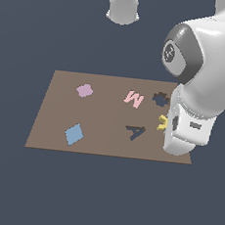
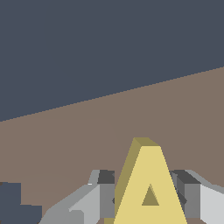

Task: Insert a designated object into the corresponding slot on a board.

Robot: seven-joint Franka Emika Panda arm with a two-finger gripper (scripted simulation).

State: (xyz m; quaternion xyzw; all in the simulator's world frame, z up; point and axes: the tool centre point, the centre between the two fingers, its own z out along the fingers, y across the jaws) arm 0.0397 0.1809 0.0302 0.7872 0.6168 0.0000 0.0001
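Gripping from both flanks, my gripper (image 2: 149, 197) has its grey fingers (image 2: 105, 194) pinched on the small flat yellow A-shaped block (image 2: 151, 183), held low over the large flat brown board (image 1: 99, 118) at the exterior view's right edge. In the wrist view the block's apex and long axis point away from my palm. Next I judge I should carry it level toward the dark A-shaped cutout (image 1: 135, 132), matching the apex direction before lowering. Farther off lies the dark flower-shaped cutout (image 1: 160, 98).
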